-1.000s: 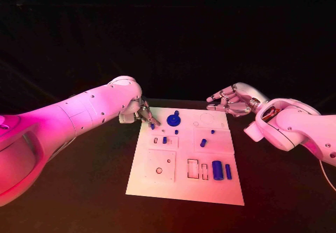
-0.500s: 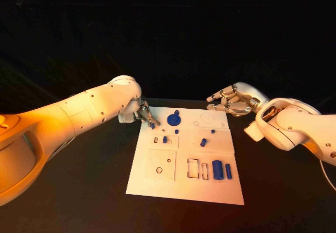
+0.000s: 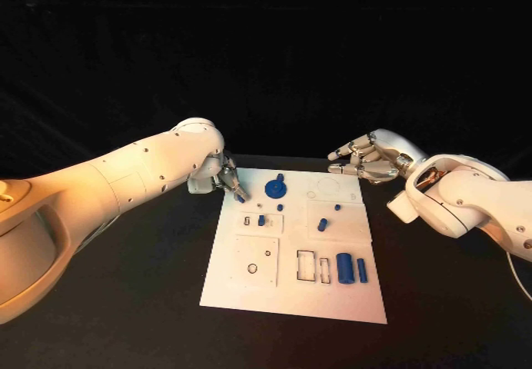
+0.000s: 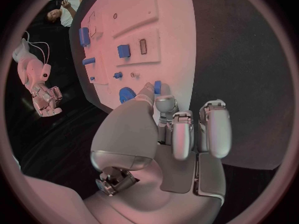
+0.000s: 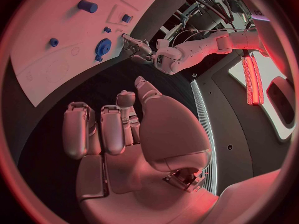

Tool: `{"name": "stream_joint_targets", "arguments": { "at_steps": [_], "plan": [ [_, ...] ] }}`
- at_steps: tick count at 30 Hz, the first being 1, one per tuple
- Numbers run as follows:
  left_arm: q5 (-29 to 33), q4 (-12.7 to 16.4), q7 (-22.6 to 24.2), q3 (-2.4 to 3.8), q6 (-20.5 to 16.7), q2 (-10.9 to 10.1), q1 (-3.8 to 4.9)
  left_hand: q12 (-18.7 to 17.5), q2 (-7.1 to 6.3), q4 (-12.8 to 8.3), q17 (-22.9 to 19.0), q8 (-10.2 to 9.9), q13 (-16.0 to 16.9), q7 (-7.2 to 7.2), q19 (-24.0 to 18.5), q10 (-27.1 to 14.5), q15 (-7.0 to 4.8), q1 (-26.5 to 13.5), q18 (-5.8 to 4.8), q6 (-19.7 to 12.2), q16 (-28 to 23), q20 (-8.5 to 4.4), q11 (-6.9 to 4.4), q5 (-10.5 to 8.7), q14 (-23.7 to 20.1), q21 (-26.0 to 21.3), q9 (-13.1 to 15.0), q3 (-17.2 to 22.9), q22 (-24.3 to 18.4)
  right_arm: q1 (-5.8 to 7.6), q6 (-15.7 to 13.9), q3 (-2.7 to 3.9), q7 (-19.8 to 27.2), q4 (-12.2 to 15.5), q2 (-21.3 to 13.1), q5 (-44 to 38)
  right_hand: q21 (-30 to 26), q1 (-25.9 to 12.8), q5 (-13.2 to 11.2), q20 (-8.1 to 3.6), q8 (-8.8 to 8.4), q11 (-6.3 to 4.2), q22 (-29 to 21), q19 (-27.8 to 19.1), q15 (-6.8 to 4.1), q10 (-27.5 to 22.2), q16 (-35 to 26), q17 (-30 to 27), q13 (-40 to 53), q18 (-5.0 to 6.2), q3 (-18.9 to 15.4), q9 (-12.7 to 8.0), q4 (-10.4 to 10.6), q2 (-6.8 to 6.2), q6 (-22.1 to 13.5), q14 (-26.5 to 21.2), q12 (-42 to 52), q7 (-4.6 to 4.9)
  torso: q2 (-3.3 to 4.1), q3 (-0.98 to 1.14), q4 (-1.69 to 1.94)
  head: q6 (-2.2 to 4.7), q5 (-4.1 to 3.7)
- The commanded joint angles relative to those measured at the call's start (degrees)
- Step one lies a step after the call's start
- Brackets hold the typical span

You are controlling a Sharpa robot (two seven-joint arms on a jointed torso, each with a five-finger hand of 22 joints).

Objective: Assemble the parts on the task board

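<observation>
The white task board lies in the middle of the black table. My left hand hovers at the board's far left corner and pinches a small blue peg between thumb and a finger; the left wrist view shows the same peg at the fingertips. A blue gear sits just to the right of it on the board. My right hand hangs beyond the board's far right corner, its fingers loosely bent and holding nothing.
Small blue pegs lie or stand mid-board, and two larger blue cylinders lie near its right edge. Rectangular slots and a square recess mark the near half. Bare black table surrounds the board.
</observation>
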Motion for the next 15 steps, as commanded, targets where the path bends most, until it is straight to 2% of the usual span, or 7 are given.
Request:
{"name": "stream_joint_targets", "arguments": {
  "at_steps": [1, 4, 8, 12, 15],
  "plan": [
    [2.3, 0.2, 1.5, -0.05, -1.4, 0.0, -0.08, -0.8, 0.12, -1.4, 15.1, 0.3, -0.7, 0.46, 3.0, -0.4, 0.19, 1.8, -0.09, -0.5, 0.1, -0.22, 0.26, 0.49, 6.1, -0.3, 0.1, 7.3, 7.7, -0.04, 0.8, 0.0, 0.4, 0.0, 0.0, -0.2, -0.2, -0.3, 0.3, 0.16, 0.32, 0.08, 0.0, -0.4, 0.21, 0.2, -0.4, -0.1, 0.1, 0.41, -0.1, -0.1, 0.2, 0.4, 0.0, 2.5, 0.2, 0.18, 0.01, 0.04, 0.03, -0.1, 0.02],
    [3.9, 0.3, 2.3, -0.07, -2.2, -0.2, -0.08, -1.1, -1.3, -1.7, 15.1, 0.6, -1.2, 0.27, 3.0, -0.3, 0.31, 0.6, -0.06, -0.6, 0.1, -0.01, 0.3, 0.4, 6.1, -0.4, 0.3, 11.7, 7.7, -0.04, 0.9, -0.01, 0.3, -0.1, 0.1, -0.2, -0.2, -0.3, 0.3, 0.16, 0.32, 0.08, 0.0, -0.4, 0.21, 0.2, -0.4, -0.1, 0.1, 0.41, -0.1, -0.1, 0.2, 0.4, 0.0, 2.5, 0.2, 0.18, -0.02, 0.06, 0.02, -0.17, 0.1],
    [5.1, 1.2, 2.8, -0.09, -2.6, -0.8, -0.07, -1.2, -4.53, -2.6, 15.1, 1.9, -1.7, 0.49, 3.0, -0.2, 0.3, -3.3, -0.08, -0.9, 0.1, 0.27, 0.43, 0.1, 6.1, -0.5, 0.9, 20.6, 7.7, -0.05, 1.1, -0.05, 0.3, -0.3, 0.2, -0.2, -0.2, -0.3, 0.3, 0.16, 0.32, 0.08, 0.0, -0.4, 0.21, 0.2, -0.4, -0.1, 0.1, 0.41, -0.1, -0.1, 0.2, 0.4, 0.0, 2.5, 0.2, 0.18, -0.05, 0.07, 0.04, -0.2, 0.2],
    [6.3, 3.5, 2.9, -0.12, -3.1, -2.3, -0.06, -1.1, -5.3, -3.2, 15.1, 2.2, -1.7, 0.39, 3.0, 0.0, 0.36, -4.4, -0.06, -1.0, 0.1, 0.23, 0.48, 0.0, 6.1, -0.6, 1.1, 22.6, 7.8, -0.07, 1.2, -0.09, 0.2, -0.4, 0.2, -0.2, -0.2, -0.2, 0.3, 0.15, 0.34, 0.06, 0.0, -0.4, 0.2, 0.2, -0.4, -0.1, 0.1, 0.41, -0.1, -0.1, 0.2, 0.43, 0.0, 2.5, 0.3, 0.17, -0.1, 0.12, 0.12, -0.23, 0.24],
    [7.1, 6.5, 3.0, -0.15, -4.3, -4.2, -0.02, -0.9, -5.82, -3.7, 15.1, 2.6, -1.6, 0.36, 3.0, 0.1, 0.28, -5.3, -0.05, -1.0, 0.1, 0.27, 0.46, -0.05, 6.1, -0.7, 1.2, 24.1, 7.7, -0.09, 1.3, -0.12, 0.2, -0.4, 0.2, -0.2, -0.2, -0.2, 0.3, 0.15, 0.34, 0.06, 0.0, -0.4, 0.2, 0.2, -0.4, -0.1, 0.1, 0.41, -0.1, -0.1, 0.2, 0.43, 0.0, 2.5, 0.3, 0.17, -0.08, 0.11, 0.09, -0.22, 0.29]
  ]
}}
